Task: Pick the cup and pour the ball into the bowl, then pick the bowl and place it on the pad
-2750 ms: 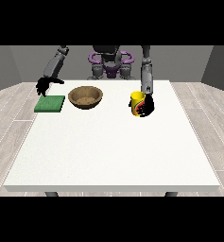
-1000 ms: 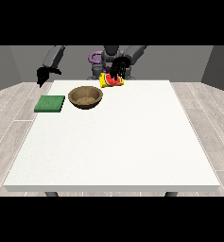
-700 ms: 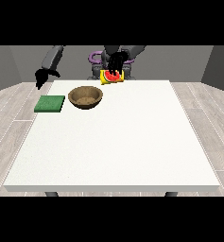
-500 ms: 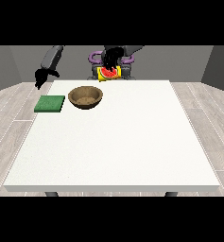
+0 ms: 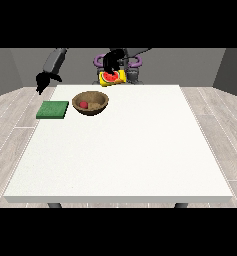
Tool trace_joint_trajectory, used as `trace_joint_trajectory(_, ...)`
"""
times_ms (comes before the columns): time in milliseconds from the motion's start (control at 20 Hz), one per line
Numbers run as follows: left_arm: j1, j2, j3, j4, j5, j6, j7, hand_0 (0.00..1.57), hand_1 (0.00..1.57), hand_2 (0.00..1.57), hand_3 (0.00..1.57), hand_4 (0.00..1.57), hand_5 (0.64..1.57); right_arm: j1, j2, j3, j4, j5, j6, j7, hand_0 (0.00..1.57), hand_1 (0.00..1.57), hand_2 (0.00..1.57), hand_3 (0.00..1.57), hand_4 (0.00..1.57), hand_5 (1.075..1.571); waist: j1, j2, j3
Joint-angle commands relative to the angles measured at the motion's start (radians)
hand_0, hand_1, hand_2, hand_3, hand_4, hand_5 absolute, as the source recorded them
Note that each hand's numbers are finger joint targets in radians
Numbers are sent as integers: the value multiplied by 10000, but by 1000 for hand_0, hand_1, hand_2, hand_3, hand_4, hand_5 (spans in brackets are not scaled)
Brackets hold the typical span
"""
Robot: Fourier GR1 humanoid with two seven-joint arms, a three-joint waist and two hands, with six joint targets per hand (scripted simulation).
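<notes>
The yellow cup (image 5: 111, 77) with a red print on its side is held tipped over, mouth towards the view's left, above the table's far edge just behind the bowl. The hand at the view's right (image 5: 111, 62) is curled round it from above. The wooden bowl (image 5: 90, 103) stands on the table at the far left, and a small red ball (image 5: 83, 105) lies inside it. The green pad (image 5: 53, 109) lies flat to the left of the bowl. The hand at the view's left (image 5: 42, 80) hangs in the air above and behind the pad, holding nothing.
The large white table (image 5: 125, 150) stretches from the bowl towards the camera. The robot's torso (image 5: 127, 62) stands behind the table's far edge.
The cup was carried from the table's right side to behind the bowl and tipped over. The red ball now lies in the bowl. The hand at the view's left has risen a little.
</notes>
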Motion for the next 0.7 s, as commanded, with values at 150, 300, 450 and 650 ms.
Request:
trace_joint_trajectory(150, -168, 96, -525, -575, -957, -999, -931, 1401, 1401, 1571, 1571, 1148, 1535, 115, -558, -329, 288, -328, 846, -512, 0, 0, 99, 306, 417, 1524, 336, 136, 3)
trace_joint_trajectory(300, -294, 242, 372, -691, -1059, -1254, -1109, 1453, 1453, 1571, 1571, 1090, 1547, 36, -184, -58, 58, -187, 414, -183, 0, 0, 304, 414, 435, 1529, 113, 20, -4)
trace_joint_trajectory(450, -400, 177, 874, -1015, -876, -1325, -1238, 1053, 1053, 1571, 1571, 1046, 1560, -157, -124, -28, 166, -264, 503, 150, 0, 0, 277, 198, 737, 1555, 350, 231, -3)
trace_joint_trajectory(650, 212, 1367, 2915, -1906, 947, -271, -1634, 0, 0, 1571, 1571, 880, 1550, 818, -598, -255, 340, -499, 900, 384, 0, 0, 277, 198, 737, 1555, 871, -360, -21)
